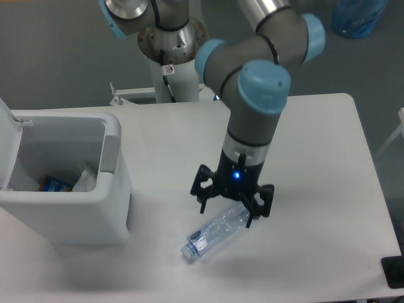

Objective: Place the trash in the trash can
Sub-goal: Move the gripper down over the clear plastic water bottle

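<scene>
A clear plastic bottle lies on its side on the white table, cap end toward the front left. My gripper (231, 208) hangs open right over the bottle's upper end, fingers spread to either side of it, not closed on it. The white trash can (63, 211) stands at the left with its lid (5, 146) swung up. Inside it lie a small white carton piece (84, 179) and a blue-and-yellow wrapper (54, 184).
The arm's white pedestal (170, 63) rises behind the table's far edge. A big blue water jug (358, 16) sits on the floor at the top right. A dark object (394, 271) shows at the table's front right corner.
</scene>
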`<state>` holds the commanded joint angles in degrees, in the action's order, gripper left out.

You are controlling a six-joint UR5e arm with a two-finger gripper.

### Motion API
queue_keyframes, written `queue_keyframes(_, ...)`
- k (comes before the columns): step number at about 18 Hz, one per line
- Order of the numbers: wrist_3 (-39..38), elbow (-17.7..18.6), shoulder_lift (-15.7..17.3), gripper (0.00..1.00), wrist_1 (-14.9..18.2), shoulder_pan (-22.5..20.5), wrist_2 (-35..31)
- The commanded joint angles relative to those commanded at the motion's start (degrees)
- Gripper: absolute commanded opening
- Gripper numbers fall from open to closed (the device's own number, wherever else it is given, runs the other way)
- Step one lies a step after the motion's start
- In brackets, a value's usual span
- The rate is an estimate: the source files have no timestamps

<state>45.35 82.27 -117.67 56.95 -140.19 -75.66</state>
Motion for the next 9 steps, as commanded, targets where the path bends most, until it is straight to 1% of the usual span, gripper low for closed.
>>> queue_keyframes(3, 2.3, 0.0, -2.8, 1.0, 0.4, 1.7, -0.5)
queue_keyframes(6, 3.6, 0.0, -3.2, 1.0, 0.9, 3.9, -4.0)
queue_keyframes(9, 3.6, 0.1, -4.4, 1.0, 1.0, 5.1, -4.1)
